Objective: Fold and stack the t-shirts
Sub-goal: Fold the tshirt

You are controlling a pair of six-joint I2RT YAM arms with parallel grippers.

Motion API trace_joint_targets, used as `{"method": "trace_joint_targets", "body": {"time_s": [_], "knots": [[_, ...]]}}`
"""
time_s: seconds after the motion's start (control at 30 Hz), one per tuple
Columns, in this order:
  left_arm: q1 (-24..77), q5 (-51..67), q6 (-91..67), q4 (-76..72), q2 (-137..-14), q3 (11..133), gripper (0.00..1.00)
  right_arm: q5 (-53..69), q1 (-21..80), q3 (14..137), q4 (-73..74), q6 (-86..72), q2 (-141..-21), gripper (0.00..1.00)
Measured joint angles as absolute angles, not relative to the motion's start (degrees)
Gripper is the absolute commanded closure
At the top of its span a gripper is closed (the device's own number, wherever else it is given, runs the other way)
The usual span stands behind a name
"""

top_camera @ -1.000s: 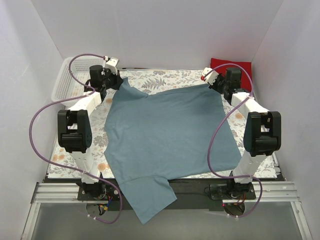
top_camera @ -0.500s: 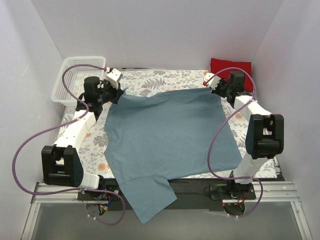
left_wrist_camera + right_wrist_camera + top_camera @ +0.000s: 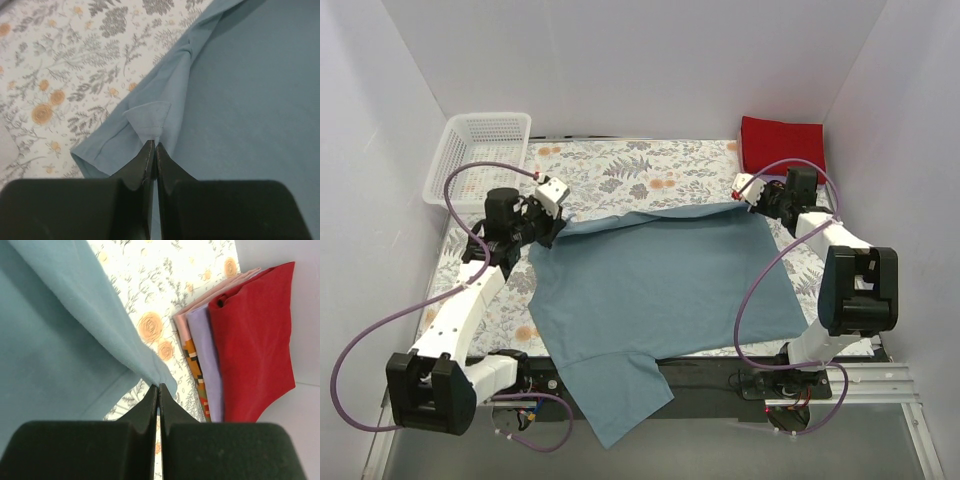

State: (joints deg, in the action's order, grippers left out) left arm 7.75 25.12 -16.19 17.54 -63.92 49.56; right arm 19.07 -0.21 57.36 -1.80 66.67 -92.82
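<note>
Slate-blue t-shirt [image 3: 660, 285] lies spread over the middle of the floral tablecloth [image 3: 640, 165], covering most of it. One sleeve hangs off the tablecloth's near edge, past the arm bases. The shirt's far edge runs as a lighter, slightly rolled band across the tablecloth from one gripper to the other. Bare floral print shows beyond that band.

Left gripper [image 3: 558, 222] sits over the tablecloth's left side, at the far-left corner of the shirt. In the left wrist view its jaws are pressed together. A small flap of blue cloth comes out right at the tips, so it is clamped on the shirt. A narrow fold of cloth trails from there along the shirt's edge, with print showing beside it.

Right gripper [image 3: 752, 200] sits over the tablecloth's right side, at the far-right corner of the shirt. In the right wrist view its jaws are closed with no gap. The blue edge is drawn taut up to the tips, so it is pinched on the shirt.

Red t-shirt [image 3: 782, 145], folded square, tops a stack at the tablecloth's far-right corner. Under it the right wrist view shows a lavender layer [image 3: 210, 357], a pale pink layer [image 3: 182, 322] and a strip of orange-patterned cloth [image 3: 194, 365].

White mesh basket [image 3: 488, 117] stands at the tablecloth's far-left corner, apart from the left gripper.
</note>
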Motion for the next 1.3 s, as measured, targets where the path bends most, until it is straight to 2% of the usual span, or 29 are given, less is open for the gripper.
{"method": "trace_joint_targets", "body": {"time_s": [0.33, 0.7, 1.1, 1.3], "knots": [[8.8, 25.5, -11.7, 28.1, -58.7, 43.1, 1.00, 19.5, -1.6, 51.6, -1.7, 72.7, -91.4, 0.99], [10.6, 25.4, -9.4, 32.2, -59.9, 37.6, 1.00, 19.4, -2.2, 47.6, -1.6, 76.8, -91.3, 0.99], [10.6, 24.7, -11.4, 37.3, -61.4, 52.1, 1.00, 19.5, -3.0, 50.7, -1.4, 76.9, -88.6, 0.99], [10.6, 24.9, -9.8, 41.5, -60.1, 52.9, 1.00, 19.7, -4.6, 50.5, -1.4, 77.9, -87.5, 0.99]]}}
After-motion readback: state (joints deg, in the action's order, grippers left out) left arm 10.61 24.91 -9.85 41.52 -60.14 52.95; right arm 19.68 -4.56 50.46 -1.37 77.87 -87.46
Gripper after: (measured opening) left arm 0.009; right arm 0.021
